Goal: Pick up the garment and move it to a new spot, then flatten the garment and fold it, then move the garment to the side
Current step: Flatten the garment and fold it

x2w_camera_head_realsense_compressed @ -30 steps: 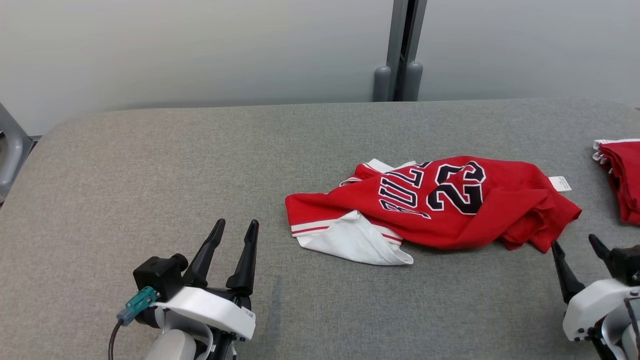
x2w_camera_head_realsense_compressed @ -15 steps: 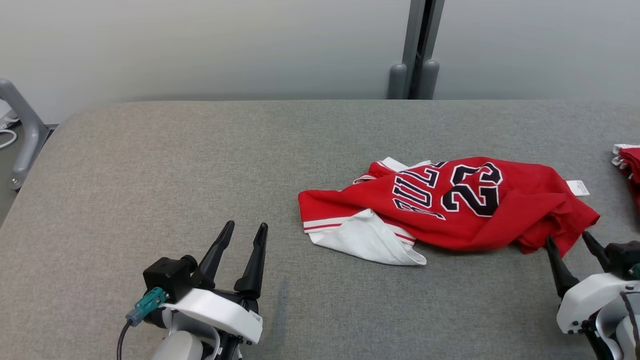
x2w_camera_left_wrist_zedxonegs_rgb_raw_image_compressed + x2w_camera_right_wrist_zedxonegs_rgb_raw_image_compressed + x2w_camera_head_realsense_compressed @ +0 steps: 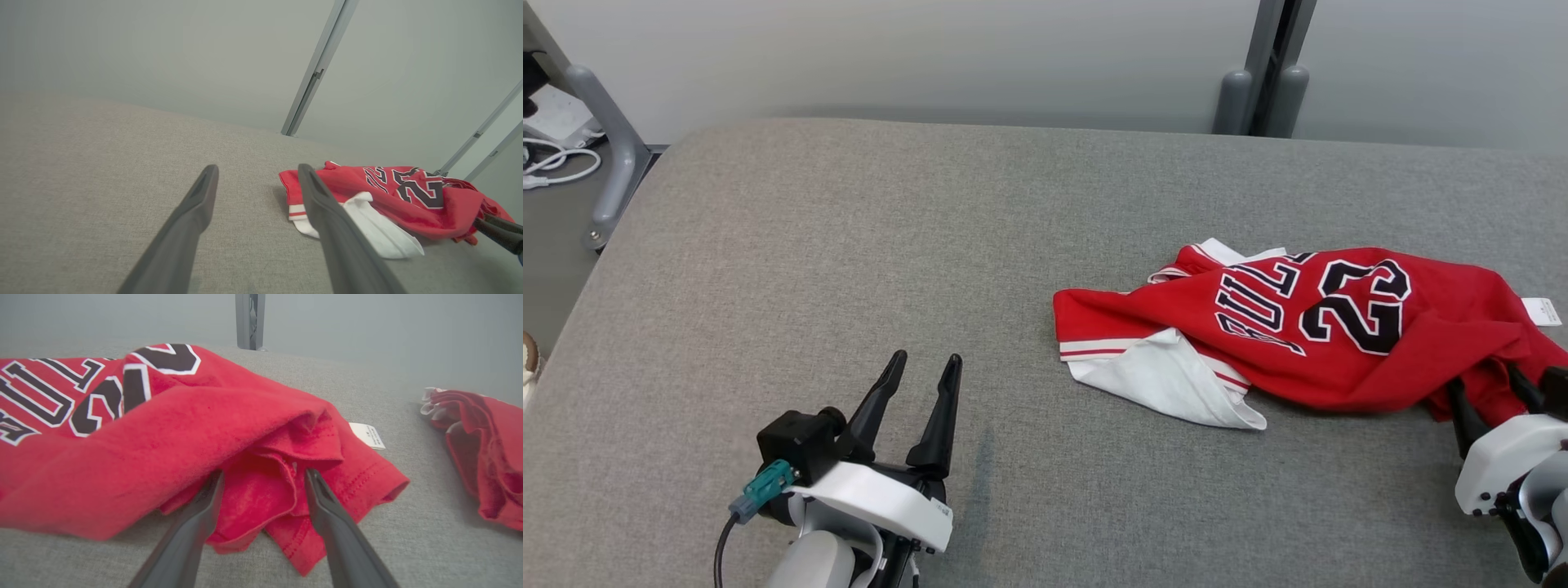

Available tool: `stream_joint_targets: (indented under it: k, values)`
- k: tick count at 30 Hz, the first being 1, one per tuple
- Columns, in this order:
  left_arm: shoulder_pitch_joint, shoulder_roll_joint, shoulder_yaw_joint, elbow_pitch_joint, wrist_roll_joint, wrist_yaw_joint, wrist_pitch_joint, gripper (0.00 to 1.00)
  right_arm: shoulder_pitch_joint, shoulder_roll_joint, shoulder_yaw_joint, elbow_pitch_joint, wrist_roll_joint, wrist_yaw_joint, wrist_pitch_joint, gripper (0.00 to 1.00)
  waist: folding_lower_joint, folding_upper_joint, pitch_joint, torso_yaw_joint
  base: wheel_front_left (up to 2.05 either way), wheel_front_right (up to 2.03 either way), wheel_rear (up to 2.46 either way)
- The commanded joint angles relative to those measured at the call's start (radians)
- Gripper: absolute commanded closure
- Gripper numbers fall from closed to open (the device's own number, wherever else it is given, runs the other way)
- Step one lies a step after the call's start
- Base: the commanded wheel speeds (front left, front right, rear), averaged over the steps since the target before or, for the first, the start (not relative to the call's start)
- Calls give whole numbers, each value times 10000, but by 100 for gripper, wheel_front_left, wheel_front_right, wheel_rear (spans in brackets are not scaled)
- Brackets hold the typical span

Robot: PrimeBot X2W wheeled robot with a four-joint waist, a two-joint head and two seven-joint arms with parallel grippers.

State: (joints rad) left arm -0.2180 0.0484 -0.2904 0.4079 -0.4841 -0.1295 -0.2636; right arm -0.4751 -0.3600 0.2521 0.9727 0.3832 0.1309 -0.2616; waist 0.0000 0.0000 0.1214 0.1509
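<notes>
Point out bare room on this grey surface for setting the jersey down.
Free: the grey surface left of the jersey, from the left gripper to the far edge. Crowded: the right end, where the right gripper straddles a jersey fold near a second red garment.

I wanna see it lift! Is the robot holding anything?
Nothing yet. The right gripper, fingers open, straddles a fold at the edge of the red jersey. Left gripper empty.

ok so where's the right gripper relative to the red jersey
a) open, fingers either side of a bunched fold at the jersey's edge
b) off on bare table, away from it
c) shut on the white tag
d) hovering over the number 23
a: in the right wrist view the right gripper is open, its two fingers straddling a bunched red fold at the edge of the jersey.
</notes>
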Motion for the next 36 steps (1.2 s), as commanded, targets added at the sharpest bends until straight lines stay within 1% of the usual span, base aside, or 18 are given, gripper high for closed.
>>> stream_joint_targets:
  k: [1,2,4,8,16,18,21,26,29,32,34,36]
  values:
    - [-164,47,18,-1,35,-14,-2,0,-96,-81,39,27,108,-4,-44,89,0,0,27,25,0,0,0]
    - [-164,47,19,7,42,-14,-2,0,-132,-114,101,43,152,-4,-44,100,0,0,37,34,0,0,0]
    - [-150,47,47,17,55,-14,-2,0,-170,-145,214,41,234,-4,-44,100,0,0,29,24,0,0,0]
    - [15,45,209,74,93,-14,-2,0,-57,-159,300,-389,279,-4,-44,100,0,0,-142,-195,0,0,0]
    - [259,45,357,37,-68,-14,-2,0,642,-348,457,-1855,219,-4,-46,100,0,0,-655,-1231,0,0,0]
    - [315,47,358,34,-93,-14,-2,0,863,-569,561,-2266,121,-4,-44,100,0,0,-792,-1515,0,0,0]
    - [393,48,371,-7,-271,-14,-3,0,1157,-870,694,-2888,284,-4,19,100,0,0,-974,-1853,0,0,0]
    - [418,53,142,-121,-557,-14,-3,0,1606,-1608,579,-4161,554,-4,596,100,0,0,-1067,-2172,0,0,0]
    - [410,53,85,-116,-612,-14,-2,0,2053,-1831,443,-5129,1122,-4,1068,100,0,0,-1070,-2250,0,0,0]
    - [423,50,45,-98,-648,-14,-2,0,2875,-2013,312,-5986,2232,-4,1909,100,0,0,-1088,-2263,0,0,0]
    - [444,50,42,-84,-659,-14,-2,0,3426,-2098,104,-6404,3028,-4,2380,100,0,0,-1096,-2256,0,0,0]
    - [456,50,56,-39,-611,-14,-2,0,4018,-2173,-59,-6598,3577,-4,2783,100,0,0,-1099,-2247,0,0,0]
